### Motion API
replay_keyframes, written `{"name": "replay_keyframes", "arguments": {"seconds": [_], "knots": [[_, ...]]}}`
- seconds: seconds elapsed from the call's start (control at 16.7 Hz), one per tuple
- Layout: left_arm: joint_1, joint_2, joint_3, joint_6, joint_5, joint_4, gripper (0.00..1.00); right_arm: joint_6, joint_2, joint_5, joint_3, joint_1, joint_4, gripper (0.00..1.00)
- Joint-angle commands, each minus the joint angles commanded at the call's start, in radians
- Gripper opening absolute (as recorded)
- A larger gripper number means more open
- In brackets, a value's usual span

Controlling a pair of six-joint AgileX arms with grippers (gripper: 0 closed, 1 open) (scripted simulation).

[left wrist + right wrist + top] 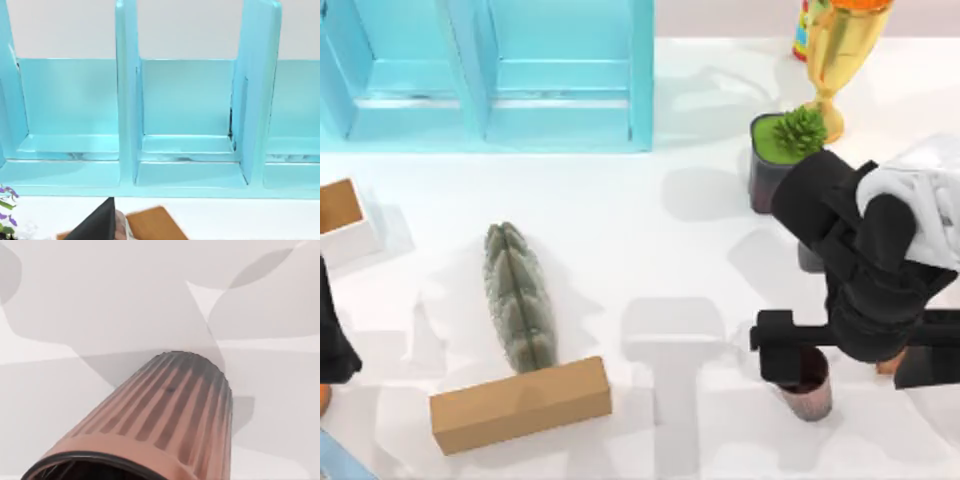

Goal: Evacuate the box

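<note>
Right gripper (807,365) sits over the ribbed brown cup (809,392) at near right of the table (650,230), finger state indeterminable; cardboard box (520,403) lies near left, touching the grey-green cactus-like object (518,295); left arm parked far left.

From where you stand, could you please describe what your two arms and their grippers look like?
My right arm is built of bulky, rounded matte-black segments, with a white shell section near the top view's right edge. Its right gripper is black and blocky, on a flat crossbar. My left arm is the same black, at the table's left edge. I see no cables or markings.
</note>
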Motion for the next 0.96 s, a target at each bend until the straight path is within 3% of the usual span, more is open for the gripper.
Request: {"name": "replay_keyframes", "arguments": {"seconds": [0.36,0.72,0.96], "knots": [[0.0,0.0,0.0,0.0,0.0,0.0,1.0,0.002,-0.01,0.0,0.037,-0.003,-0.04,1.0],[0.0,0.0,0.0,0.0,0.0,0.0,1.0,-0.003,-0.066,-0.001,0.247,-0.004,-0.33,1.0],[0.0,0.0,0.0,0.0,0.0,0.0,1.0,-0.006,-0.09,0.0,0.31,-0.006,-0.399,1.0]]}}
